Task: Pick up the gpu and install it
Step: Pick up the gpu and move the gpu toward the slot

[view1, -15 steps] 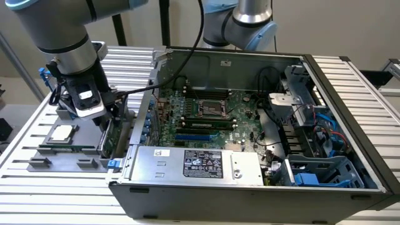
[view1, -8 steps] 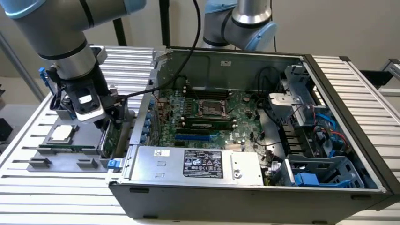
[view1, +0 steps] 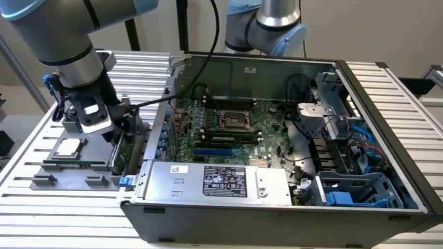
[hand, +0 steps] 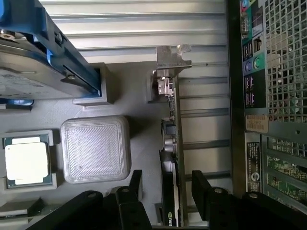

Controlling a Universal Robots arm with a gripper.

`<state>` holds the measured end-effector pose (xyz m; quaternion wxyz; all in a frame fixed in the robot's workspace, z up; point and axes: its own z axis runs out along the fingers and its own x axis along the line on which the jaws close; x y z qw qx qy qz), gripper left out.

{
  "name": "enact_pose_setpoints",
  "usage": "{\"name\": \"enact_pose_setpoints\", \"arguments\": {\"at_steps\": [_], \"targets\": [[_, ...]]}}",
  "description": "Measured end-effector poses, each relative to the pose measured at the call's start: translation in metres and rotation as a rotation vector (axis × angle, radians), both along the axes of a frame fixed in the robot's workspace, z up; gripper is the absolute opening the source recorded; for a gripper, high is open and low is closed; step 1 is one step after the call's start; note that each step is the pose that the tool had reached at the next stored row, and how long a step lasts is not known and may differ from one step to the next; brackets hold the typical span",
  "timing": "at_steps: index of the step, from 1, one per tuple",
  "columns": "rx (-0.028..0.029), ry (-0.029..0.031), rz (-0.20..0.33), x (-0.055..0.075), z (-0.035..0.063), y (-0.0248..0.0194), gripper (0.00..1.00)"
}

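The gpu (hand: 171,143) stands on edge in a slot of the grey parts fixture (hand: 139,105), its silver end bracket (hand: 172,56) at one end. In the exterior view the gpu (view1: 124,154) shows its green face just outside the computer case's left wall. My gripper (hand: 168,188) is open and straddles the card, with one black finger (hand: 135,184) on each side and a small gap to the card on both. From outside, the gripper (view1: 118,137) hangs low over the fixture (view1: 66,176), right above the card.
The open computer case (view1: 387,135) fills the exterior view's right, with its motherboard (view1: 229,129) and power supply (view1: 215,179). On the fixture lie a processor chip (hand: 26,160), a hard drive in a blue frame (hand: 29,72) and a grey square block (hand: 96,148). A second arm (view1: 266,26) stands behind the case.
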<state>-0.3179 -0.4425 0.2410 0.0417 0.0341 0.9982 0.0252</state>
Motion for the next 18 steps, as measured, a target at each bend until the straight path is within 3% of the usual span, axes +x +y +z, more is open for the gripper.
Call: {"name": "enact_pose_setpoints", "arguments": {"at_steps": [3, 9, 18], "targets": [[0.0000, -0.0029, 0.000, -0.0003, -0.0006, 0.0015, 1.00], [-0.0002, -0.0166, 0.000, -0.0002, -0.0032, 0.0025, 1.00], [0.0000, -0.0185, 0.000, -0.0003, -0.0057, 0.0034, 1.00]]}}
